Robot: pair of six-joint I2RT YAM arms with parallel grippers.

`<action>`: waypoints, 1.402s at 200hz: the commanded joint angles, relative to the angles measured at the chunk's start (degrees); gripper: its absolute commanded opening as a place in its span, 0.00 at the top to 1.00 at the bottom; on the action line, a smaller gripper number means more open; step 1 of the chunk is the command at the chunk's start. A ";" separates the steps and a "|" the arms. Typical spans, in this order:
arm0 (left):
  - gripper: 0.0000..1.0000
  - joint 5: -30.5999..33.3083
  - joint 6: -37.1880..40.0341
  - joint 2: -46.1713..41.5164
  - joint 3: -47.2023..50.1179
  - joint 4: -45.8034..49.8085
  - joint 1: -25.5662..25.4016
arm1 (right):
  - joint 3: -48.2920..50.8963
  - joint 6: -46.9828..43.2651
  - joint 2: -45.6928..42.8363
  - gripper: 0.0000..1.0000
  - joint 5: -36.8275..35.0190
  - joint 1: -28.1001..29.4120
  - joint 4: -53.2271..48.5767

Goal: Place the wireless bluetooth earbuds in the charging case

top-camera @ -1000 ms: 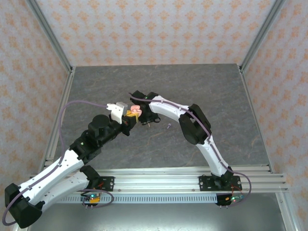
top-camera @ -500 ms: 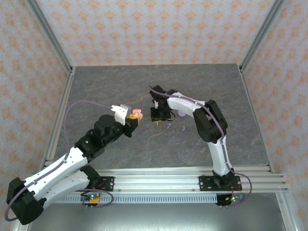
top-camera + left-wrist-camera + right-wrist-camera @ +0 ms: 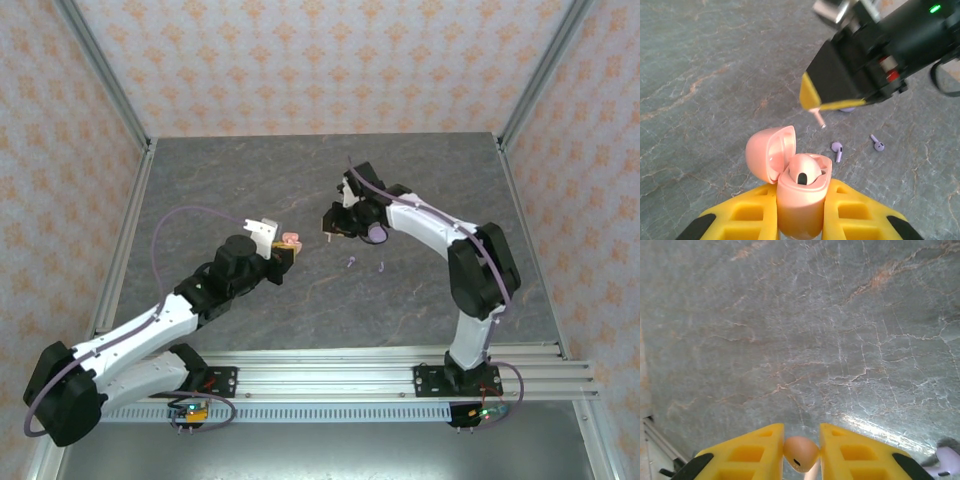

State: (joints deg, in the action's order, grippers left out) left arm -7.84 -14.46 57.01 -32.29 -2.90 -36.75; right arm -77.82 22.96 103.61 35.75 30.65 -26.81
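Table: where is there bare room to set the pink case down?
Bare: the far stretch of table by the back wall, and the near middle between both arms. Crowded: the centre, where the held pink case, purple earbuds and purple case cluster.

This is a lab robot test cell. A grey stone-patterned bench (image 3: pixel 240 170) is boxed in at 9, 12 and 3 o'clock by orange-patterned papered panels (image 3: pixel 320 70) on aluminium posts (image 3: pixel 105 72). At 6 o'clock a slotted aluminium rail (image 3: pixel 330 372) carries the left arm (image 3: pixel 130 340) and right arm (image 3: pixel 440 230).
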 commanded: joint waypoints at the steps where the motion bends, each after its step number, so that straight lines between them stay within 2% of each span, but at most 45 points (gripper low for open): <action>1: 0.98 1.00 -1.08 1.40 -0.05 -4.29 -0.36 | 1.69 1.87 -4.74 0.75 2.13 -0.58 3.67; 42: 0.98 -2.86 -2.16 6.34 -0.49 -9.09 -0.34 | 2.93 2.23 -10.15 0.75 1.90 -0.59 5.25; 72: 0.98 -7.16 -4.42 10.11 0.43 -17.08 -0.25 | 3.97 1.88 -13.28 0.76 1.88 -0.60 7.26; 142: 0.98 -14.49 -5.43 13.23 0.58 -28.24 -0.26 | 7.58 0.94 -21.33 0.76 1.20 -0.46 12.51; 207: 0.99 -15.72 -9.48 17.20 -0.79 -36.46 -0.25 | 9.35 -1.78 -25.28 0.75 -1.30 1.46 13.54; 280: 0.99 -16.64 -11.68 19.71 -2.07 -41.43 -0.27 | 10.02 -2.67 -25.93 0.75 -3.83 2.57 13.08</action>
State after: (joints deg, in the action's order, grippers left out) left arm -23.64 -24.97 76.47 -32.32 -39.03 -36.75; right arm -68.66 21.74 79.35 33.82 32.73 -14.94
